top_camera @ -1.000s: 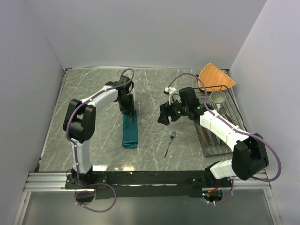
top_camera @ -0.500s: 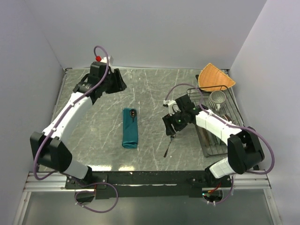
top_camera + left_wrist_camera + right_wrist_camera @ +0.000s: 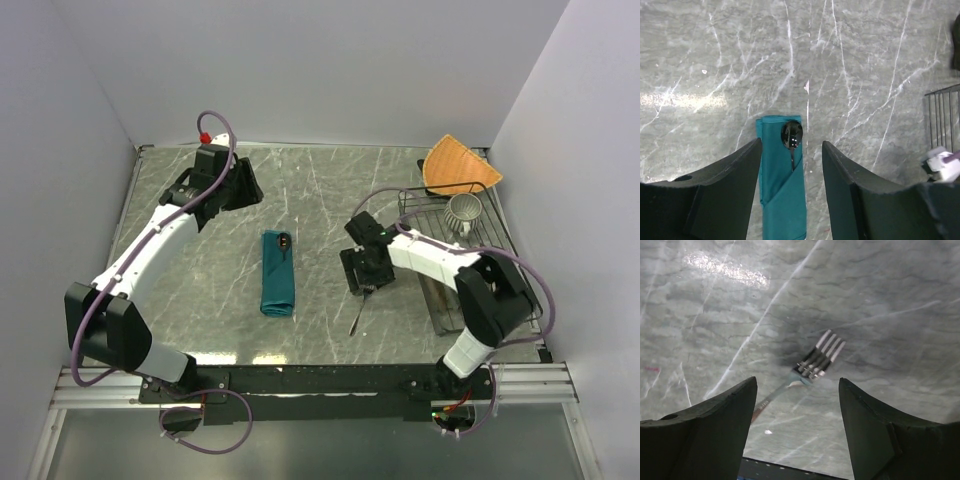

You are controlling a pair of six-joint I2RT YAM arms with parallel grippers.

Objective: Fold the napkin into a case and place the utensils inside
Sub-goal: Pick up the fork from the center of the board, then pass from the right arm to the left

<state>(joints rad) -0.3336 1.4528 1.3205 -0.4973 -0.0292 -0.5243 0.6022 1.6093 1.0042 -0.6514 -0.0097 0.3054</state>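
The teal napkin (image 3: 278,290) lies folded into a narrow case near the middle of the tabletop (image 3: 320,190). The dark spoon (image 3: 791,137) is tucked inside, its round bowl poking out at the far end. The left hand (image 3: 245,185) hangs over the far left, jaws apart, holding nothing. The right hand (image 3: 366,276) sits low over the silver fork (image 3: 818,361), which lies flat to the right of the napkin. Its 2 fingers (image 3: 705,430) stand wide either side of the tines, gripping nothing.

Grey marbled table (image 3: 320,195) carries the folded teal napkin (image 3: 278,285), a fork (image 3: 358,318), a wire rack (image 3: 440,305) and an orange cloth (image 3: 458,165)
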